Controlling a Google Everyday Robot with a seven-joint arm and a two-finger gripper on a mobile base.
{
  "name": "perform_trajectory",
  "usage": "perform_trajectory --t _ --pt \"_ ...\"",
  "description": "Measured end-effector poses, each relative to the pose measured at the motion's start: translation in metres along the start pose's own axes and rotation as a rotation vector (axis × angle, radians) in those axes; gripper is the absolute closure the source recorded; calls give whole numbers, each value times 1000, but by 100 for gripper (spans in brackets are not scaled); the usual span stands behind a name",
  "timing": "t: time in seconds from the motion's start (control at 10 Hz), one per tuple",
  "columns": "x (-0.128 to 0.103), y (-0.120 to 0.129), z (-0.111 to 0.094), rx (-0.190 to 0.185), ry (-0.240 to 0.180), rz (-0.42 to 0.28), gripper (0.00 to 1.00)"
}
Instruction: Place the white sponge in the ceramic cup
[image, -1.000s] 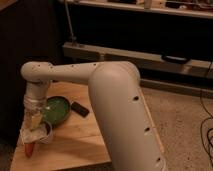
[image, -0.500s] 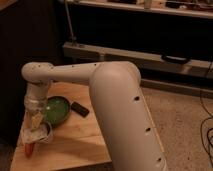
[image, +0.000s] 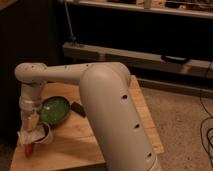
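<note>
My gripper (image: 32, 125) hangs from the white arm over the left front part of the wooden table (image: 120, 130). A pale, whitish piece that looks like the white sponge (image: 29, 136) sits right under it. The ceramic cup (image: 46, 133) is a light cup just to the right of the gripper, touching or nearly touching it, in front of the green bowl. I cannot tell whether the sponge is inside the cup or beside it.
A green bowl (image: 54, 110) sits behind the cup. A small dark flat object (image: 77, 108) lies to the right of the bowl. A reddish thing (image: 28, 149) lies at the table's front left corner. My large arm covers the table's middle. Dark shelving stands behind.
</note>
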Motion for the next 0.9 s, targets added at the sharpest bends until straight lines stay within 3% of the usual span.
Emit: perform_trajectory --t 0.3,0.7,0.9 --pt "-2 -1 -3 -5 15 -17 20" --pt "-6 4 -33 33 15 -20 20" --pt "-4 12 -58 86 20 -11 20"
